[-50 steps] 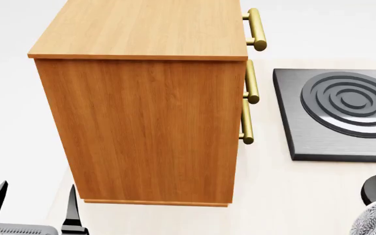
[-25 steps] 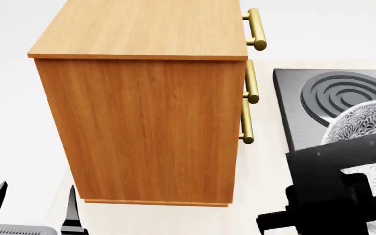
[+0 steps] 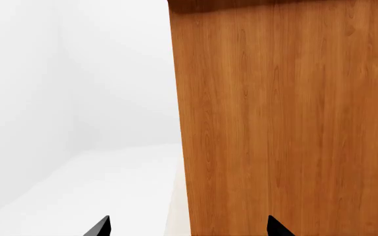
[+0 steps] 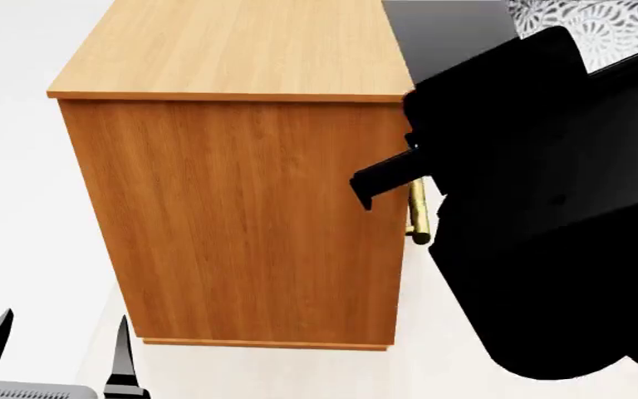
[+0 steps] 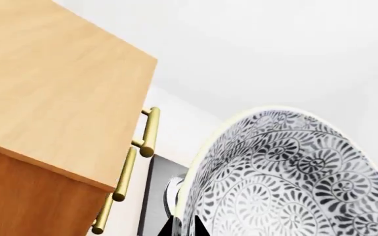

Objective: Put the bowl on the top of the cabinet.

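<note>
My right claw (image 5: 182, 228) pinches the bowl (image 5: 287, 182) by its rim, up beside the cabinet (image 4: 242, 150) top. Left claw (image 4: 59, 349) spread, low by the cabinet's side.

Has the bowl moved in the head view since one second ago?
Yes. The bowl has risen from the view's lower right corner to its upper right, now beside the cabinet top's level.
</note>
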Controlling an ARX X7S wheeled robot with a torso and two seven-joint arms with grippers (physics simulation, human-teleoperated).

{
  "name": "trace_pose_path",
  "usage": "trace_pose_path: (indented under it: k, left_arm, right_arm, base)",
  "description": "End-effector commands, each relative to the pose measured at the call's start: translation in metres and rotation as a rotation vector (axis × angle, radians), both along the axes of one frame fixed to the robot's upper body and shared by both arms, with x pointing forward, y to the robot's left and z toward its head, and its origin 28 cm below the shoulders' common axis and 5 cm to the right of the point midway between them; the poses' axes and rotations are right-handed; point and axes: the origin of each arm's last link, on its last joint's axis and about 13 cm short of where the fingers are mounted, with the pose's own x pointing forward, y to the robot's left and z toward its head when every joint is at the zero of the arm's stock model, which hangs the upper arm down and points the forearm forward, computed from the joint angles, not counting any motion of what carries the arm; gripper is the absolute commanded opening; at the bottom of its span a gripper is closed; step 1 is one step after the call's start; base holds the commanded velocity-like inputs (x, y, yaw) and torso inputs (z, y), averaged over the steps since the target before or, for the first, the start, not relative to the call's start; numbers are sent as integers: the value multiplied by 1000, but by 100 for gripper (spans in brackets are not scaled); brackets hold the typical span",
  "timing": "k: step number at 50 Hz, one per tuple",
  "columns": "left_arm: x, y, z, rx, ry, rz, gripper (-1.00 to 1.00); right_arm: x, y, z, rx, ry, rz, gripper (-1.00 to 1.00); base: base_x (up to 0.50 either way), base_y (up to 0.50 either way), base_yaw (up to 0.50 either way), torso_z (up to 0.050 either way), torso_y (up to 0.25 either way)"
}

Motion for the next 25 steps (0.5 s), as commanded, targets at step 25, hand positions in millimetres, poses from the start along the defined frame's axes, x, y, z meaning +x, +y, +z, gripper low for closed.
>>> trace_pose_path:
  k: [25]
  left_arm:
    - [3, 4, -4, 4, 16, 3, 100]
  right_arm:
    - [5, 54, 109, -42, -134, 12, -100]
  base:
    - [0, 0, 0, 0, 0]
